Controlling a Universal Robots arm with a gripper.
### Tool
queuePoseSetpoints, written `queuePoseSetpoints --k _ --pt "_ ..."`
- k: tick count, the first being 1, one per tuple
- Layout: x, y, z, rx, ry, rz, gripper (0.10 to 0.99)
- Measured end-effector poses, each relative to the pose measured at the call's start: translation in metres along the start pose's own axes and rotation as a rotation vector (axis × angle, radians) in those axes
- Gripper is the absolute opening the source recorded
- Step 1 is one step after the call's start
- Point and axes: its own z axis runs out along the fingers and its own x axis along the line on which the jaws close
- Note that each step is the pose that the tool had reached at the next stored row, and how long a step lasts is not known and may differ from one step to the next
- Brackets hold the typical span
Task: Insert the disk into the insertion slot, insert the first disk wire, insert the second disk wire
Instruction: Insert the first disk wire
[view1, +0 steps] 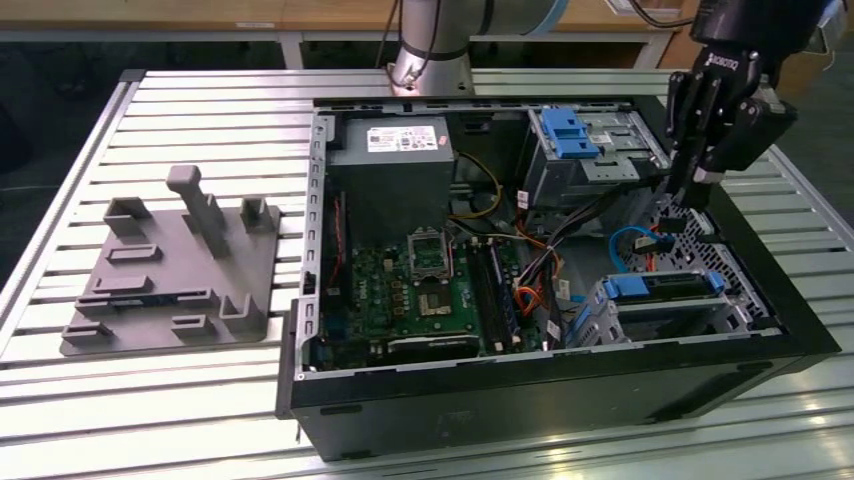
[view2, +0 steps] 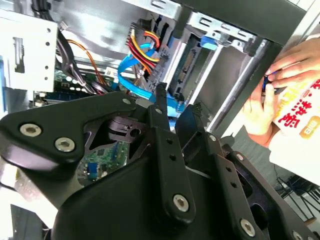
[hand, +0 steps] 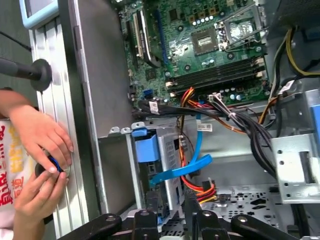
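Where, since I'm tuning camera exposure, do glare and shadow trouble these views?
Exterior view: strong glare on the table's nearest slats, while the computer case interior sits in shade. Second wrist view: the metal panel washes out near white. First wrist view: even light, mild sheen on the table.

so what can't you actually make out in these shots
- End of the blue cable: in the second wrist view the claw covers it, so whether it is plugged in is unclear.
- The small blue item: the person's hands mostly cover it in both wrist views.
- The disk: in the exterior view the insertion slot hides most of it, and its connectors are too small to tell.
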Motion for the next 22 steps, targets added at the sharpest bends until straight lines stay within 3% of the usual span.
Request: queuePoseSetpoints --k 4,12,22 --pt "-0.0055 0.0005 0.0029 0.006 0.0004 -0.013 0.349" --pt "-0.0091 0.0002 0.0102 0.035 0.0003 -0.086 0.349" --pt "-0.0141 -0.0026 0.0160 0.040 0.0005 -0.101 0.349"
